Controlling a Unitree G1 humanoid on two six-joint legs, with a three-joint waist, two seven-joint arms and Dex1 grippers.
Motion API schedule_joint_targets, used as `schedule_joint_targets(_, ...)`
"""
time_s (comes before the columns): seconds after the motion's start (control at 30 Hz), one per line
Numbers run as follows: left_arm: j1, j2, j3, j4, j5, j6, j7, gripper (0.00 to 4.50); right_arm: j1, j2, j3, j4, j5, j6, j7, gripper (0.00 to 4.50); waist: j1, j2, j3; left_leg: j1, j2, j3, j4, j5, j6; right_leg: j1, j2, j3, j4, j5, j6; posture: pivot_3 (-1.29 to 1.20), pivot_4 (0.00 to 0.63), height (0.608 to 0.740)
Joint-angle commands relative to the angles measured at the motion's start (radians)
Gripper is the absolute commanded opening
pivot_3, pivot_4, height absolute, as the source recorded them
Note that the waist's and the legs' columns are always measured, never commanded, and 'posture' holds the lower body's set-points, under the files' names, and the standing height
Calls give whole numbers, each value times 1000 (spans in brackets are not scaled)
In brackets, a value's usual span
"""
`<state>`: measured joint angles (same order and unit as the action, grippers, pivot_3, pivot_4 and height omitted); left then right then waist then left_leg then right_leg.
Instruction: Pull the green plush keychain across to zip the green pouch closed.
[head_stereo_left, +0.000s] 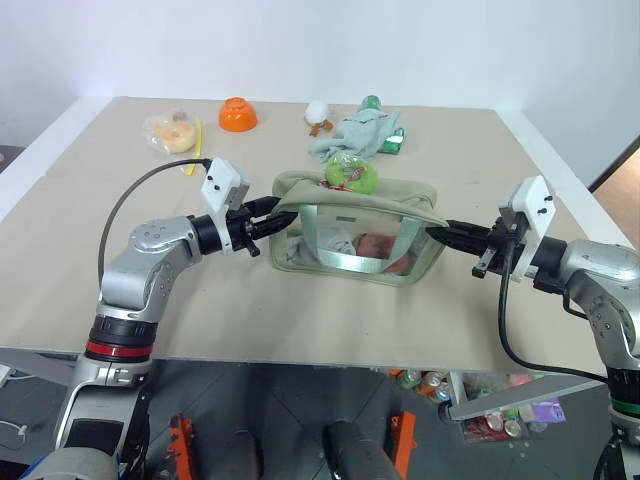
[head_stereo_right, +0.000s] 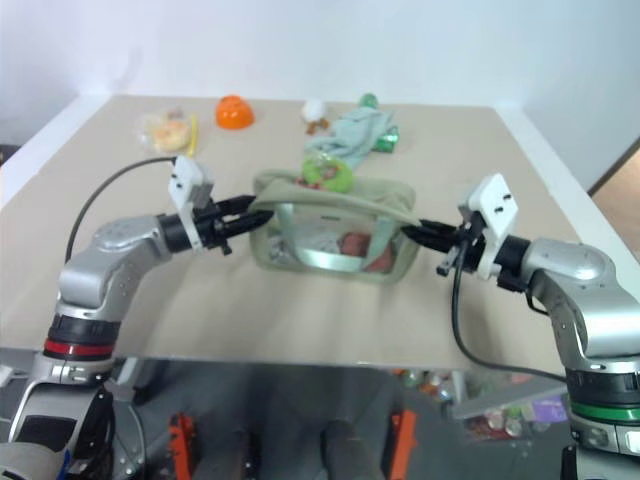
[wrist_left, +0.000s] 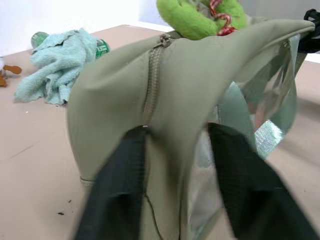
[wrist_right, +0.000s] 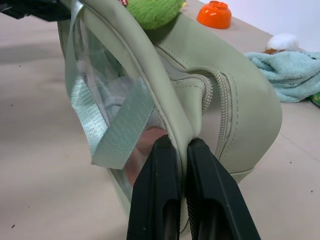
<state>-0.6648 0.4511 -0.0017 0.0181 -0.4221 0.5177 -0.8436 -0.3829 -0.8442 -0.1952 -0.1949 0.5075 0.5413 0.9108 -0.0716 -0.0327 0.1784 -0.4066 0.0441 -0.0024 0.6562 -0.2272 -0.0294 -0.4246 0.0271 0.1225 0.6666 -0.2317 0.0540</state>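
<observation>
The green pouch (head_stereo_left: 360, 235) is seen near the middle of the table (head_stereo_left: 90, 270), stretched between the two arms. Its right end is pinched by the right gripper (wrist_right: 182, 150), whose two black fingers are pressed together on a fold of the fabric edge beside the zipper's end. At the other end the left gripper (head_stereo_left: 268, 216) is set against the pouch; in the left wrist view its fingers (wrist_left: 122, 185) straddle the fabric end with cloth between them, but whether the cloth is truly clamped cannot be told, since the fingertips are partly buried in the material. The green plush keychain (head_stereo_left: 352, 174) lies on top of the pouch, near the middle of its far edge; in both wrist views it is cut off by the frame, so just a lime-green lump with a bit of red-pink trim is shown. The zipper track itself is hard to follow from the head views, and how far it is closed cannot be judged. Through the clear side panel something pinkish is made out inside, not identifiable. Further back on the table a pale mint-green cloth (head_stereo_left: 352, 135) is heaped, partly covering a green bottle (head_stereo_left: 371, 102); an orange bowl (head_stereo_left: 237, 114) and a clear bag with something yellow in it (head_stereo_left: 170, 131) sit well apart to the left
</observation>
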Motion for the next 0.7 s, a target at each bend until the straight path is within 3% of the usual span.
schedule_joint_targets(0.03, -24, 13, 9, -17, 2, -29, -12, 917, -2, -16, -55, -48, 72, 68, 2, 0, 0, 0, 0, 0, 0, 0, 0, 0, 0, 0, 0, 0, 0, 0, 0, 0, 150, 740)
schedule_joint_targets(0.17, -24, 13, 11, -31, -6, -13, -12, 917, -19, -10, -70, -56, 110, 106, -10, 0, 0, 0, 0, 0, 0, 0, 0, 0, 0, 0, 0, 0, 0, 0, 0, 0, 150, 740)
schedule_joint_targets(0.37, -18, 19, 3, -38, -1, -10, -15, 871, -38, -18, -94, -58, 171, 169, -13, 2100, 0, 0, 0, 0, 0, 0, 0, 0, 0, 0, 0, 0, 0, 0, 0, 0, 150, 740)
schedule_joint_targets(0.5, -5, 19, -1, -53, -2, 0, -9, 871, -205, -36, -149, 8, 222, 208, -63, 3458, -2, 1, 1, 0, 0, 1, 0, 0, 0, 0, 0, 1, 0, 0, 0, 0, 150, 740)
schedule_joint_targets(0.7, 15, 11, 6, -98, -19, 31, 12, 871, -549, 68, -27, 93, 239, 316, -161, 3458, -5, 3, 2, 1, 1, 0, -1, 1, 1, -1, 1, 0, 0, 1, -1, 0, 150, 740)
